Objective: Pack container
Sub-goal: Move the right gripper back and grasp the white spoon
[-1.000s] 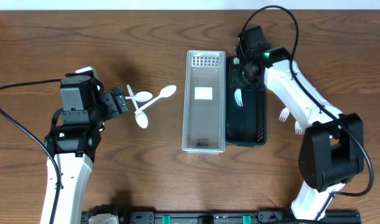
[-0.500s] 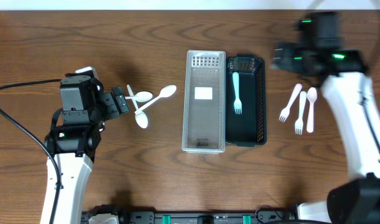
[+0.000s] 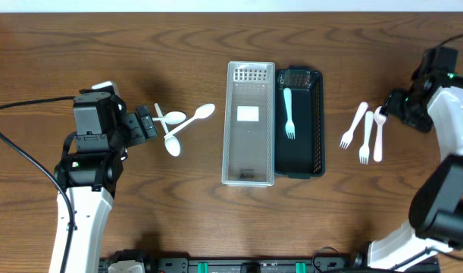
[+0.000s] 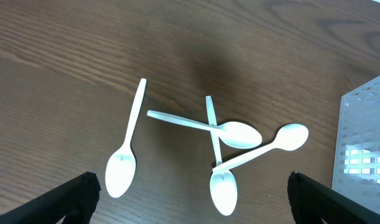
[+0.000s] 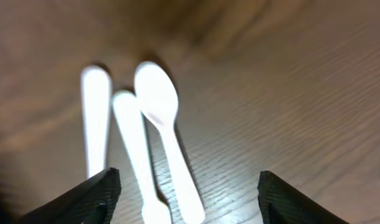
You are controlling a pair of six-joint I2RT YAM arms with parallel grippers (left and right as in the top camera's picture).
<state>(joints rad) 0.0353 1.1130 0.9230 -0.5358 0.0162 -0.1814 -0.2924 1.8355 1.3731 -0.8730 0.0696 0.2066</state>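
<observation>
A clear container [image 3: 250, 171] stands mid-table with a black tray [image 3: 316, 125] against its right side. A pale fork [image 3: 289, 112] lies in the black tray. Several white spoons [image 3: 178, 125] lie left of the containers, and my left gripper [image 3: 148, 125] hovers wide open just left of them. In the left wrist view the spoons [image 4: 236, 134] are spread ahead of the left gripper [image 4: 196, 202], with nothing between its fingers. Three white utensils [image 3: 365, 135] lie on the right. My right gripper [image 3: 394, 106] is open just above them, with the utensils [image 5: 158, 124] blurred between its fingers [image 5: 84, 199].
The wooden table [image 3: 216, 220] carries nothing else. The clear container's corner [image 4: 364, 143] shows at the right edge of the left wrist view. The table's far edge runs along the top of the overhead view.
My right gripper opened and left the fork in the black tray. It then swung right and came down over the three utensils. The left arm has not moved.
</observation>
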